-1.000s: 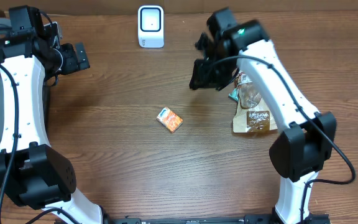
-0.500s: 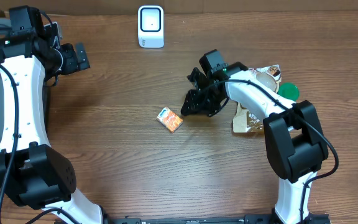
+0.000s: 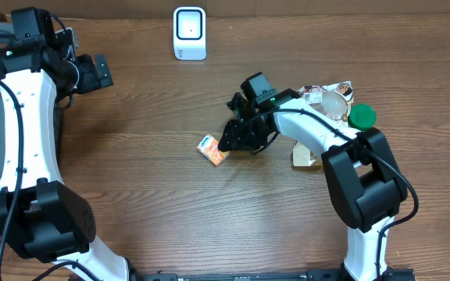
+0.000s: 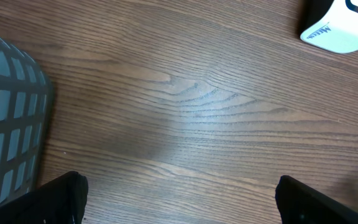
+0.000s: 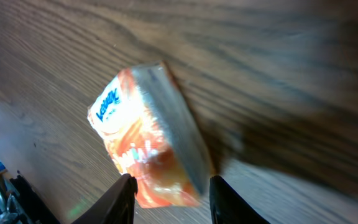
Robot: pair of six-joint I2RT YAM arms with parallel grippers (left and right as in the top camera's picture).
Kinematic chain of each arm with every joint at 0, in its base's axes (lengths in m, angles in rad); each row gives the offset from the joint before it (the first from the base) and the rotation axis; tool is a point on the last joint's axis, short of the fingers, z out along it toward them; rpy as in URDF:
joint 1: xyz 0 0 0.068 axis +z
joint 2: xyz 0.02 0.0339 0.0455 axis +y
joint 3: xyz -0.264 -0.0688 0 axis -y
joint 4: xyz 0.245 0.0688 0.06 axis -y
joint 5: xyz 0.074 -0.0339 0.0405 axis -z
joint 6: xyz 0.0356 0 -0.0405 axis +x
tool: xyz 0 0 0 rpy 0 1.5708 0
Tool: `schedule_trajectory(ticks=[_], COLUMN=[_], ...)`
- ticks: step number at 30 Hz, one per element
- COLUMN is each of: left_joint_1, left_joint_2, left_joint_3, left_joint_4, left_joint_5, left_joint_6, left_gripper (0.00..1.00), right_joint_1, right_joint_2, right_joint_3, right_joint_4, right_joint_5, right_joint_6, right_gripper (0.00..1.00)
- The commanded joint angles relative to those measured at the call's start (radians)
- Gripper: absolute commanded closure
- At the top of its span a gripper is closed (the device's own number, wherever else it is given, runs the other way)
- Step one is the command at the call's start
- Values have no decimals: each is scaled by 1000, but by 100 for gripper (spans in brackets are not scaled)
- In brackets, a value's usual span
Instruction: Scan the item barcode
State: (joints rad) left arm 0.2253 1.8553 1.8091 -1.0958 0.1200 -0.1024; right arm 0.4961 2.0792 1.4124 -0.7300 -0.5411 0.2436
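Bench [image 3: 147,203]: bare wood across middle and front, wide passage. Scanner [image 3: 189,33] stands at rear centre. Mesh basket [image 4: 5,124] blocks left edge, near left gripper [image 4: 182,202]. Orange packet [image 3: 213,150] lies mid-bench, with right gripper [image 3: 226,144] low over it. Pouch heap [image 3: 306,159] and green lid [image 3: 362,116] crowd right side.

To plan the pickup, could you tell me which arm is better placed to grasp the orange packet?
Right. The right gripper straddles the packet; the left gripper sits open, far off.
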Motion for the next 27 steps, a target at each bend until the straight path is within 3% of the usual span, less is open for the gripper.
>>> schedule_trajectory(ticks=[1, 13, 19, 27], left_joint_1=[3, 3, 3, 3], left_joint_2=[15, 15, 15, 15], left_joint_3=[5, 5, 5, 5], left_joint_4=[0, 0, 0, 0], left_joint_5=[10, 10, 10, 10], left_joint_6=[-14, -14, -14, -14], left_gripper=[0, 0, 0, 1], right_joint_1=[20, 31, 25, -88], right_joint_2=[26, 70, 48, -129], right_joint_3=[-5, -5, 11, 29], right_joint_4=[5, 23, 14, 95], right_joint_5=[29, 32, -223, -666], right_joint_6=[41, 131, 123, 135], right_gripper=[65, 93, 96, 96])
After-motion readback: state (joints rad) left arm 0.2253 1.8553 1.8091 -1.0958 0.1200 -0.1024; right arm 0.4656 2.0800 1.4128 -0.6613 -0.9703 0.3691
